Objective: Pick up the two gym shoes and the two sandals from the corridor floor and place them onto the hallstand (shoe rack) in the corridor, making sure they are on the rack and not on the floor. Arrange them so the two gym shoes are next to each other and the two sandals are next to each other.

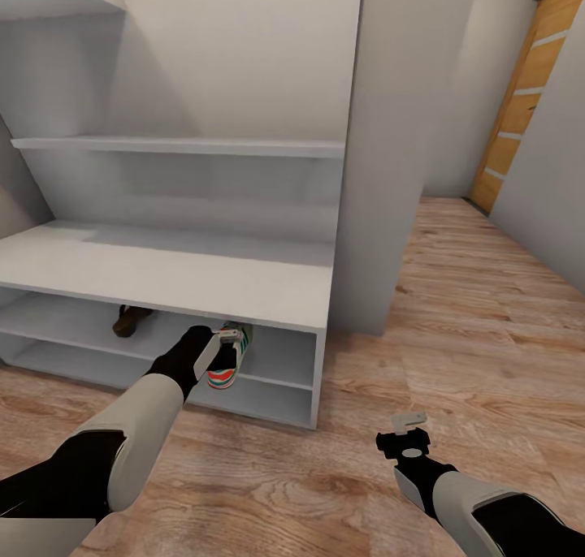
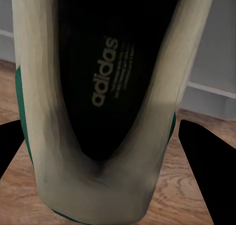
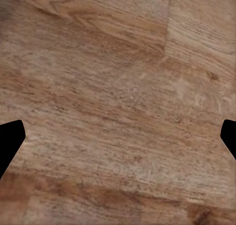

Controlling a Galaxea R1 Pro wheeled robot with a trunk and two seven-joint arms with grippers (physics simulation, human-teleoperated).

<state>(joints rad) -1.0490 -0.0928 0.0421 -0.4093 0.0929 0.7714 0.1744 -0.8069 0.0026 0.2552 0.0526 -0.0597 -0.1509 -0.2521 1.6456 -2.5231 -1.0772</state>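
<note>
Inventory from where I stand. Gym shoes: one (image 1: 227,362), white with green stripes and red-orange trim, at the front edge of the hallstand's upper open compartment, its dark insole facing my left wrist camera. Sandals: one brown (image 1: 128,319), deeper in that same compartment; I cannot tell whether a second lies behind it. Hallstands: one (image 1: 162,277), with one worktop, two open compartments below and two floating shelves above. Doors: one (image 1: 528,94), wooden. Arms of mine: two.
</note>
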